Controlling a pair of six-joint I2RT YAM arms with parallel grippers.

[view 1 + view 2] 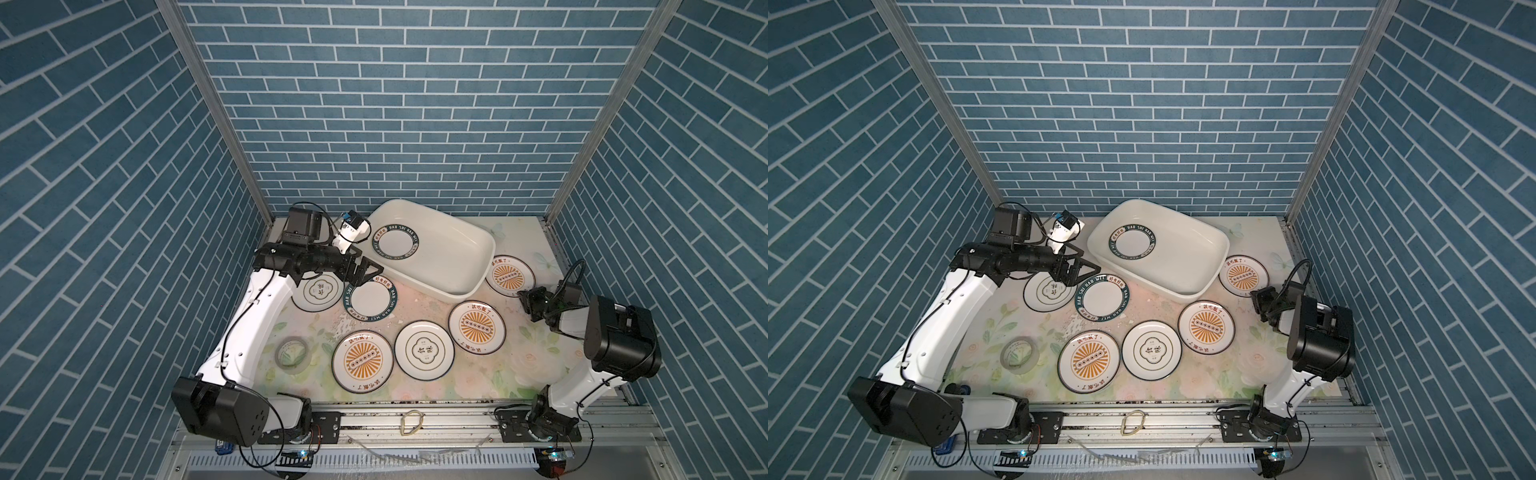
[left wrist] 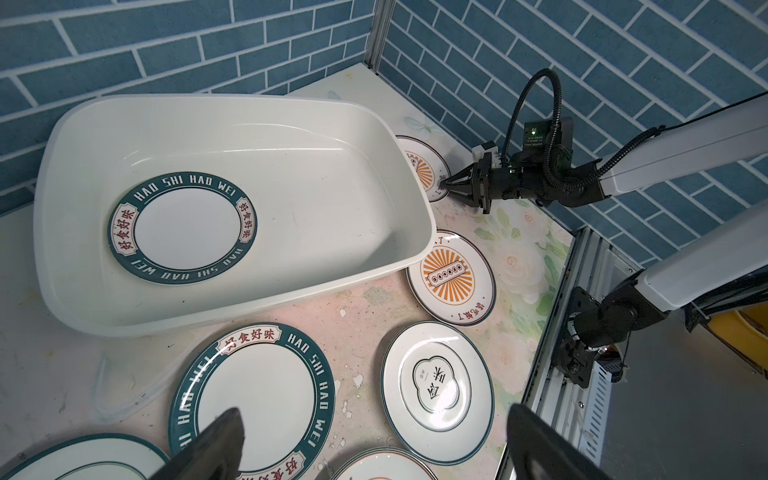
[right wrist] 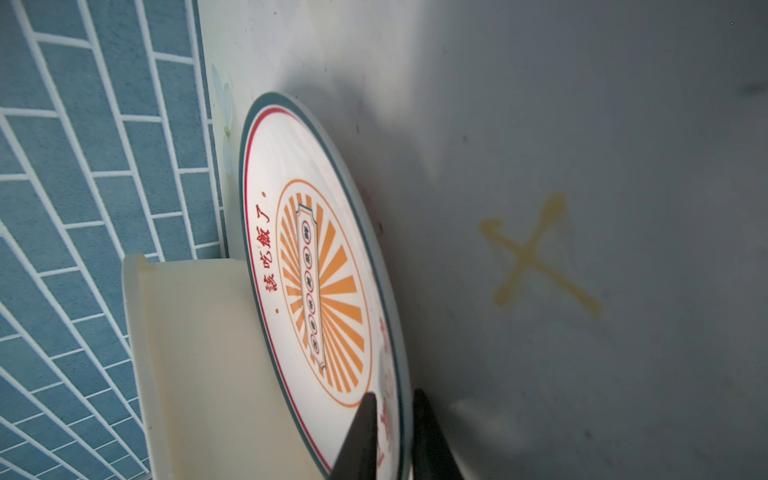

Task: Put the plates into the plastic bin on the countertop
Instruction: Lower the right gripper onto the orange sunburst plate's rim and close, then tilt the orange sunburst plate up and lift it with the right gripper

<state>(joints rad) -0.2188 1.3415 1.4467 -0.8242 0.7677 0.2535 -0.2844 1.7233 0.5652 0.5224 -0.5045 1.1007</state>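
Pinching the edge of the round white orange-sunburst plate (image 3: 316,270) beside the cream plastic bin (image 1: 449,257), the right gripper (image 3: 393,395) should lift slowly, holding it flat.

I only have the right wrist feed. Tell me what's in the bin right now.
Observer: One green-rimmed plate lies flat in the plastic bin, at the end nearer the left arm.
Operator: Report the left gripper.
Observer: The left gripper is open and empty, above a second green-rimmed plate.
Operator: Count the plates outside the bin.
Observer: Six, counting the sunburst plate your right gripper grips by the rim.
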